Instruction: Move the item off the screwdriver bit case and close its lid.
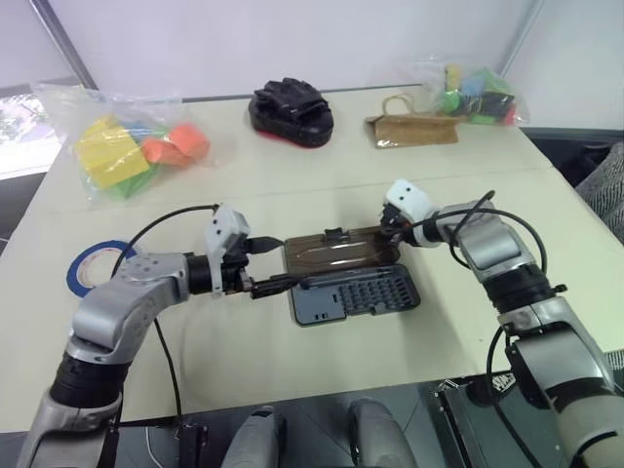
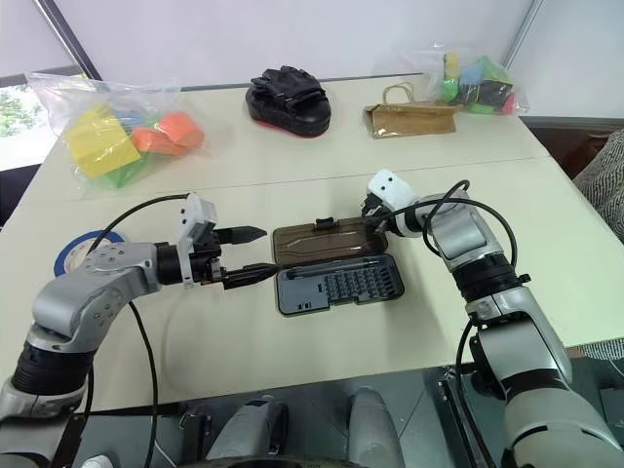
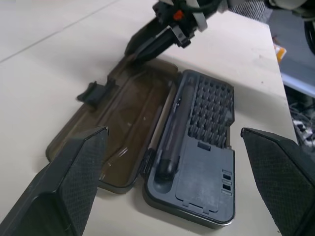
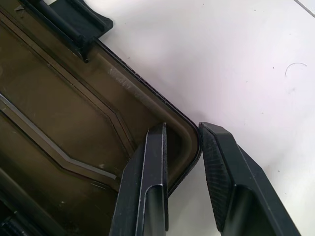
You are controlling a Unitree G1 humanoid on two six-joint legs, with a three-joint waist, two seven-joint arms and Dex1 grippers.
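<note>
Lid [image 4: 74, 113] rim is straddled at its far right corner by the right tool [image 4: 183, 147], jaws narrowed on the edge. Left tool [image 2: 244, 255] is spread wide just beside the case [image 2: 336, 285], which lies open mid-worktop [image 2: 292, 156]. Lid should probably be swung over slowly, with the tray steadied so it isn't dragged.

Bag contents [image 1: 132, 146] blurred; bit [image 3: 209, 110] sizes unreadable (too small).

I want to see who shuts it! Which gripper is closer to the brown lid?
Right. The right gripper straddles the lid at its corner rim; the left gripper moves beside the case, fingers open.
</note>
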